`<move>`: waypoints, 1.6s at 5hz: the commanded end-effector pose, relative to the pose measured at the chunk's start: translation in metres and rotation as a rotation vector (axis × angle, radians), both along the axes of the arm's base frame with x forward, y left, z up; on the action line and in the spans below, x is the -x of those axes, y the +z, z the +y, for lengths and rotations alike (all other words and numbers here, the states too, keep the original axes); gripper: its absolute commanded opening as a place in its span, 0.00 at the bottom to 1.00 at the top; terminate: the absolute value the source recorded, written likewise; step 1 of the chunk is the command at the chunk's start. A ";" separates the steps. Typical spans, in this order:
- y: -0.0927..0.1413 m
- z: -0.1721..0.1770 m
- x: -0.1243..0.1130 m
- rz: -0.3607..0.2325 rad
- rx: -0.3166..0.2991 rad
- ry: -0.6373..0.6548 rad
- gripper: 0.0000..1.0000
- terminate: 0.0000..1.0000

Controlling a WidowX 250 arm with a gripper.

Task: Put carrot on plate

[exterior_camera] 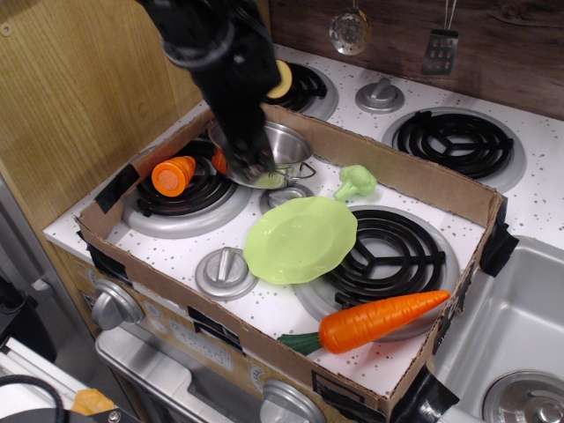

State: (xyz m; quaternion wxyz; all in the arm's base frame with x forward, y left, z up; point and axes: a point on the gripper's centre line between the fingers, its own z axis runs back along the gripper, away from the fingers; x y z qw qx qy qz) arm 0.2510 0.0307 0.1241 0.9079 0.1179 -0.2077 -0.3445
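The carrot (381,320) lies at the lower right of the frame, inside the cardboard tray (414,176), partly over the front edge of the lower-right burner (385,254). Its long axis runs from lower left to upper right, with the dark green stub toward the lower left near the tray's front wall and the pointed tip toward the right wall. The plate (300,238) sits just up and to the left of it, at the middle of the frame, near the carrot but not touching it, and nothing lies on it. The gripper (254,166) is the only one, and it hangs well apart from the carrot, at the upper left of the frame over the rim of the steel pot (280,150). The carrot therefore lies down and to the right of it, with the plate between the two. Its fingers point downward, but they are dark and blurred, so I cannot tell how far apart they stand or whether they hold anything. The pot's inside is mostly hidden behind the arm. A short orange piece (173,174) rests on the left burner, and a small broccoli toy (355,182) lies beside the pot.
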 end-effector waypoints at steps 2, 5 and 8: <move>-0.009 -0.047 0.020 0.120 0.083 0.079 1.00 0.00; -0.048 -0.099 0.033 0.129 0.305 -0.124 1.00 0.00; -0.078 -0.094 0.025 0.078 0.375 -0.167 1.00 0.00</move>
